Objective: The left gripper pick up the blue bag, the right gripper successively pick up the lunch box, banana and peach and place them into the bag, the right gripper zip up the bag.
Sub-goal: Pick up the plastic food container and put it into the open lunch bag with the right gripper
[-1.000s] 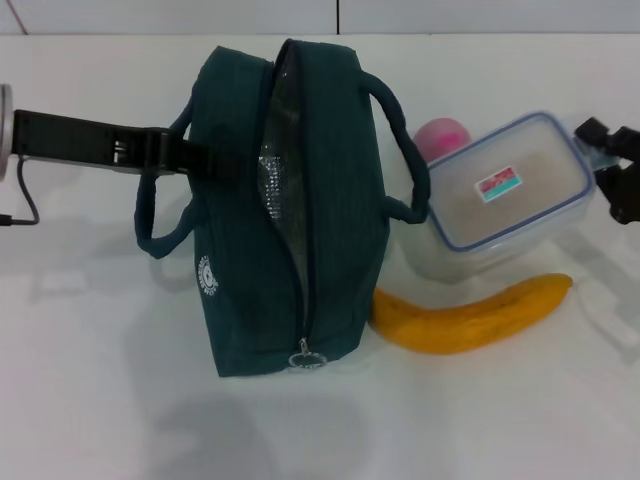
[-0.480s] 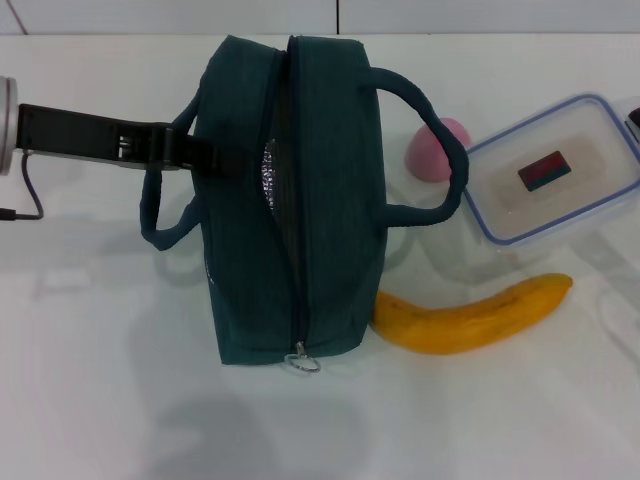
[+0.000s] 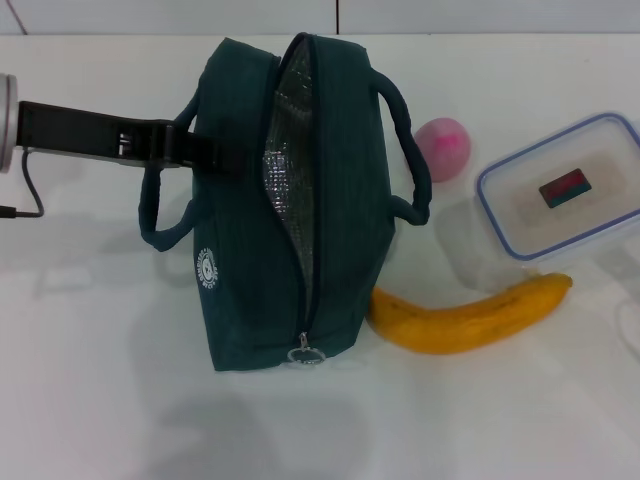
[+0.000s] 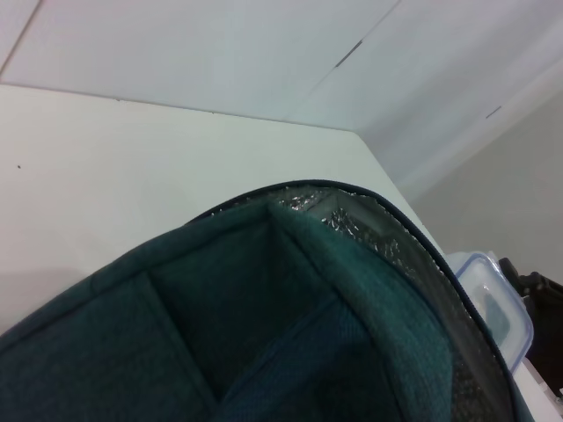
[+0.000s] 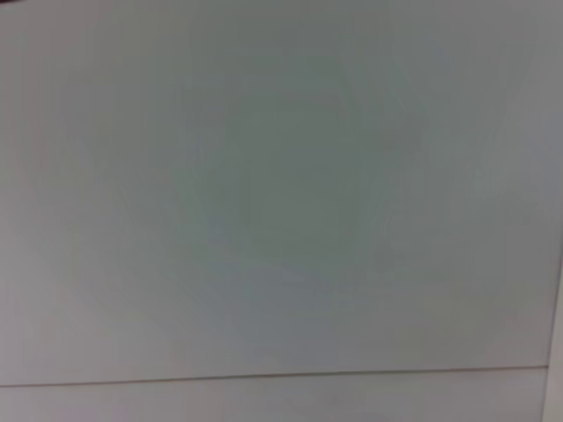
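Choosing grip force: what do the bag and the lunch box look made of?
Bag: soft woven teal fabric, matte, with ribbed weave and a crinkly silver, foil-like lining. Lunch box: seemingly rigid clear plastic, glossy, with a see-through lid and blue rim.

Matt cloth blue bag (image 3: pixel 330 200) (crinkly foil lining), clear plastic lunch box (image 3: pixel 560 200)

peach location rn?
Head view, robot's right side: the peach sits on the table between the blue bag and the lunch box, behind the banana.
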Motion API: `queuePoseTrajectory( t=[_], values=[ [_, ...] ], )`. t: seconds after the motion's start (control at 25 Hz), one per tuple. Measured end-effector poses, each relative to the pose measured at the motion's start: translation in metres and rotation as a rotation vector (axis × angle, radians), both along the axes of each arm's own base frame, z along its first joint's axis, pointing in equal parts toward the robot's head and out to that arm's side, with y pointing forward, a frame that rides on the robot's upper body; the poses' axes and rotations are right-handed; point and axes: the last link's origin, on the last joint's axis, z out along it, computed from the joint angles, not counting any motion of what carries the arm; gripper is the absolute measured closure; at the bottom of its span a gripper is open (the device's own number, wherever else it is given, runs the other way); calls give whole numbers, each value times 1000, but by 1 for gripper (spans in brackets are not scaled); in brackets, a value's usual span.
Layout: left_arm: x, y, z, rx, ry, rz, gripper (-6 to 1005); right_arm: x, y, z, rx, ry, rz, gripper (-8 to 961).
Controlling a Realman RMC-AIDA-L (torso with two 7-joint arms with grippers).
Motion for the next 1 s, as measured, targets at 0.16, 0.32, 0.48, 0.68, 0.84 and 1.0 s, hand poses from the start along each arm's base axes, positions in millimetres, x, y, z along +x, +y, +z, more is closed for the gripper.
queuePoseTrajectory(
  t=[0.16, 0.32, 0.48, 0.68, 0.84, 1.0],
  values=[
    [0, 0, 0, -1, -1, -2, 935, -1, 0, 2, 8, 14, 1, 813],
    [4, 2, -1, -4, 1, -14, 935, -7, 2, -1, 5, 58, 13, 809],
    [5, 2, -2, -3, 3, -21, 935, -15, 5, -6, -5, 109, 19, 806],
    [3, 3, -2, 8, 11, -25, 935, -30, 11, -5, -10, 182, 73, 801],
    [2, 5, -4, 11, 8, -26, 935, -45, 18, -6, -26, 240, 122, 797],
    [3, 6, -10, -6, -2, -26, 935, -56, 21, -4, -14, 294, 157, 794]
  ],
)
